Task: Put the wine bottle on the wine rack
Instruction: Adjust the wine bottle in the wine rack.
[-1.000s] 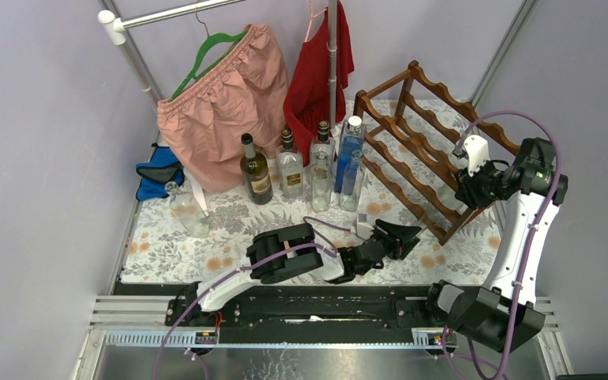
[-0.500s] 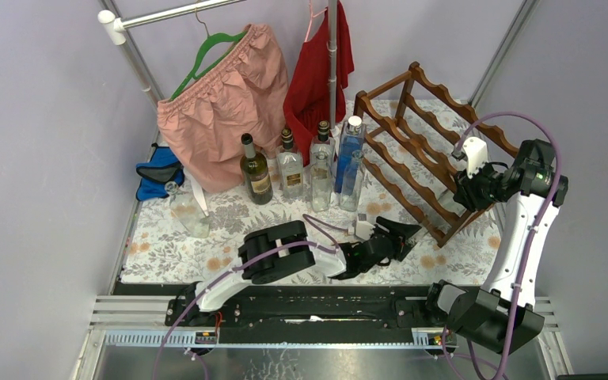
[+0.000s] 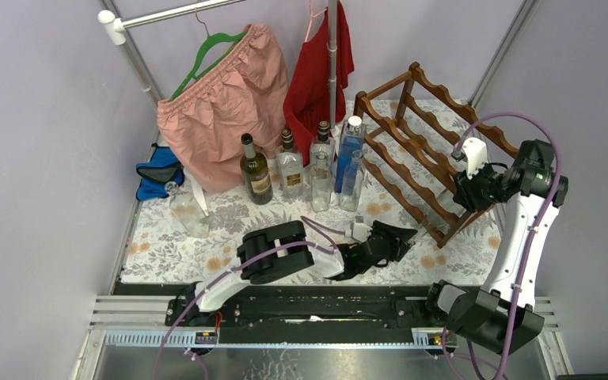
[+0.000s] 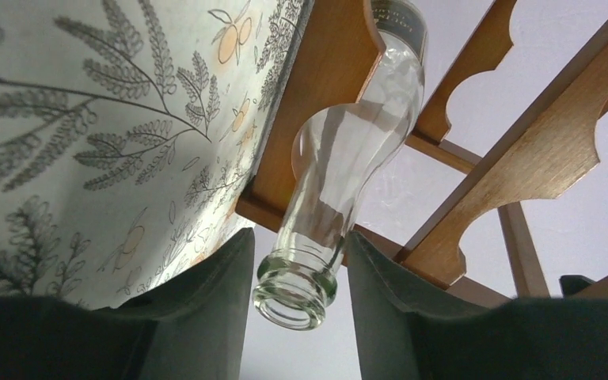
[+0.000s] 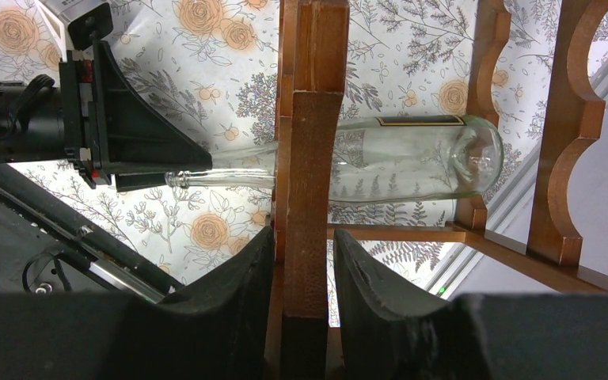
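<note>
Left fingers: the left gripper [image 4: 297, 305] straddles the mouth of the clear wine bottle [image 4: 340, 182] at lower centre of its wrist view; narrow gaps show on both sides, so I cannot tell whether the pads grip the neck or only guard it.
Right fingers: the right gripper [image 5: 301, 301] clamps a wooden upright [image 5: 310, 182] of the wine rack [image 3: 427, 150], likely to steady the frame while the bottle slides in.
Wine bottle: lies on its side low in the rack, neck poking out between rails toward the left arm, base deep inside.
Rack: stands at right of the top view on the floral bench [image 3: 166, 237].
Other bottles: a standing cluster [image 3: 309, 166] waits at centre, apart from the rack.
Judgement: placement looks nearly finished.
</note>
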### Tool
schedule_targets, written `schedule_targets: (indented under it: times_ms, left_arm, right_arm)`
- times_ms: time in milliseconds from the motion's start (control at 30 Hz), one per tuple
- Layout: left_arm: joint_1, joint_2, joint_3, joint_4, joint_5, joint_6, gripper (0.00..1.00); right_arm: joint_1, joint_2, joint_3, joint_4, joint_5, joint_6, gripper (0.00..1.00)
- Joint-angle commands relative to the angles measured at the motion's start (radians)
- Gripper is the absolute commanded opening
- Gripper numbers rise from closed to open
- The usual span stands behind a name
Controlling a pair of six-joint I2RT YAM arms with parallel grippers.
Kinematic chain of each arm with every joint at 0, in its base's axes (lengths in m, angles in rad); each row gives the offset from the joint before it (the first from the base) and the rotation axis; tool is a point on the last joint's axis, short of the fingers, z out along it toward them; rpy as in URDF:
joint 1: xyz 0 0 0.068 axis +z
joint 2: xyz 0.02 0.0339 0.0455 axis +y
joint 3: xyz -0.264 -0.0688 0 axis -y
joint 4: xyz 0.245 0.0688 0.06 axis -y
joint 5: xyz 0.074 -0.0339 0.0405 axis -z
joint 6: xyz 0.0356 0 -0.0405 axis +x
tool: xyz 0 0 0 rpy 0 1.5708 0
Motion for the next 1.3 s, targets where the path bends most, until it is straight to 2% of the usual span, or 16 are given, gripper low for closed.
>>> schedule_targets:
  times_ms: [0,133,333,567,867,1267]
  left_arm:
    - [0.000,0.100,-0.083,-0.168,-0.012,-0.222,0.46]
    - [0.000,0.102,-0.101,-0.121,-0.018,-0.211,0.39]
    - [-0.001,0.096,-0.133,-0.017,-0.047,-0.170,0.20]
    - [-0.006,0.128,-0.179,0.272,-0.089,-0.086,0.01]
    - [-0.007,0.205,-0.170,0.574,-0.139,-0.036,0.00]
    - [-0.006,0.327,-0.065,0.762,-0.137,0.051,0.00]
  right_arm:
    - [0.006,-0.016,0.007,-0.113,-0.017,-0.022,0.00]
    - [0.006,-0.016,0.001,-0.111,-0.015,-0.022,0.00]
    - [0.006,-0.015,-0.009,-0.102,-0.007,-0.022,0.00]
    - [0.006,-0.016,-0.014,-0.098,-0.004,-0.021,0.00]
    - [0.007,-0.016,-0.021,-0.091,0.001,-0.020,0.00]
    - [0.006,-0.015,-0.028,-0.088,0.002,-0.019,0.00]
